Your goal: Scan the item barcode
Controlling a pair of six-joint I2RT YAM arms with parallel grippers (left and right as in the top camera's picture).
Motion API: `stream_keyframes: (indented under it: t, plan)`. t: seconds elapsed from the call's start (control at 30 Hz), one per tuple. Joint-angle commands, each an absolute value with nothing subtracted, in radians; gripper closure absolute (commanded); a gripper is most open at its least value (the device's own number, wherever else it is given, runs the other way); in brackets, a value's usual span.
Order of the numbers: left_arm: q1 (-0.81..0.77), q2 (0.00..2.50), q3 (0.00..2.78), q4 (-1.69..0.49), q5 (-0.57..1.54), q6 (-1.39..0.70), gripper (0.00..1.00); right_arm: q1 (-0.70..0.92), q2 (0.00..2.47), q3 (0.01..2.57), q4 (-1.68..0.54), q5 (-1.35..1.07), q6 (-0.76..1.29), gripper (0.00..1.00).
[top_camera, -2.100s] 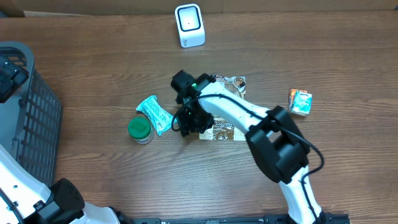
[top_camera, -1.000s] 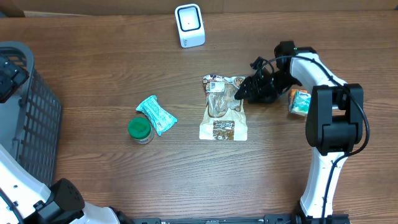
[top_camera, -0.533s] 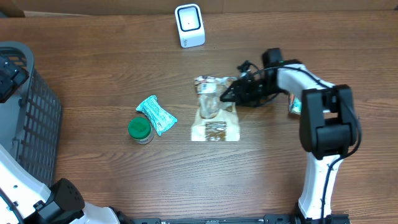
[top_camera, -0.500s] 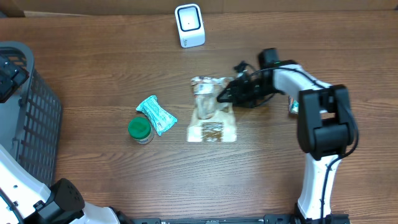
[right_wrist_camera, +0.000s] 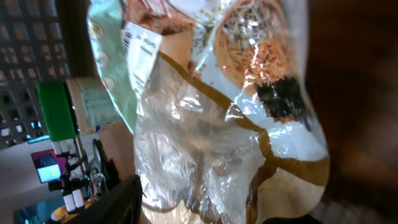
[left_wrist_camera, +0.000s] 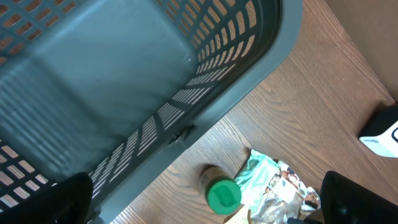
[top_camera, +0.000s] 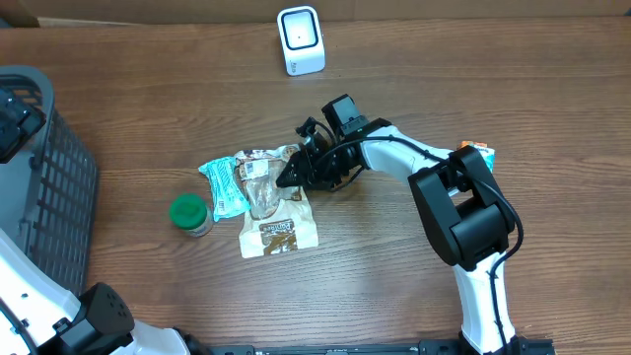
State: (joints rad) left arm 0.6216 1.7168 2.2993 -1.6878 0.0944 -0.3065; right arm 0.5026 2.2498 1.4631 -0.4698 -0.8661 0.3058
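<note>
The snack bag (top_camera: 277, 225) is lying crumpled, its clear window looking empty above a brown label. My right tool (top_camera: 294, 176) is sitting at its top edge. Pinching or not, I cannot tell.

In view: 1 white scanner (top_camera: 301, 39), 1 grey basket (top_camera: 69, 168), 1 green-lidded jar (top_camera: 187, 213), 1 mint packet (top_camera: 222, 185), 1 clear snack bag (top_camera: 274, 207) and 1 small box (top_camera: 483, 151).

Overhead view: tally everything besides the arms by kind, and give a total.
Soft packets: 2, the teal pouch and the clear snack bag
Jars: 1, the green-lidded jar
Cartons: 1, the small carton, partly behind the arm
Scanners: 1, the white scanner
Baskets: 1, the grey basket
Total: 6
</note>
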Motion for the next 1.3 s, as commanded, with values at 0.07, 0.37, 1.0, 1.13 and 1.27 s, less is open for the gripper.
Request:
stream_keyframes:
  t: [0.07, 0.37, 1.0, 1.13, 1.27]
  plan:
    - [0.615, 1.715, 2.300, -1.689, 0.101, -0.292, 0.01, 0.533, 2.286, 1.439, -0.366, -0.854, 0.406, 0.49]
    - [0.615, 1.715, 2.300, -1.689, 0.101, -0.292, 0.00, 0.623, 2.301, 1.439, -0.308, -0.693, 0.449, 0.66]
    - [0.615, 1.715, 2.300, -1.689, 0.101, -0.292, 0.00, 0.538, 2.173, 1.441, -0.440, -0.787, 0.352, 0.96]
    - [0.615, 1.715, 2.300, -1.689, 0.101, -0.292, 0.00, 0.496, 2.041, 1.441, -0.542, -0.899, 0.230, 0.96]
    - [0.615, 1.715, 2.300, -1.689, 0.101, -0.292, 0.00, 0.449, 1.942, 1.441, -0.620, -0.998, 0.162, 0.96]
